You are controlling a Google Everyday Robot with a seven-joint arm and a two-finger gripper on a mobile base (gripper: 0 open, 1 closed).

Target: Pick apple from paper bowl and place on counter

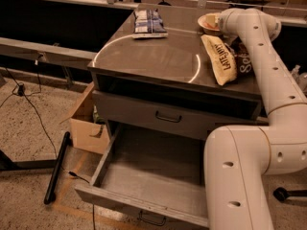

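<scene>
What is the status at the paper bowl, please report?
Robot gripper at the paper bowl, back corner of counter. In bowl, apple, not yet lifted. Beside it, chip bag, close to arm.

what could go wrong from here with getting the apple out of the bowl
1. The gripper sits at the small cream paper bowl near the far edge of the glossy grey-brown counter; the light bowl may lift with the apple or slide off.
2. The yellow chip bag lies close beside the bowl, so the arm may drag it.
3. Set down, the round apple could roll off toward the open lower drawer.
</scene>
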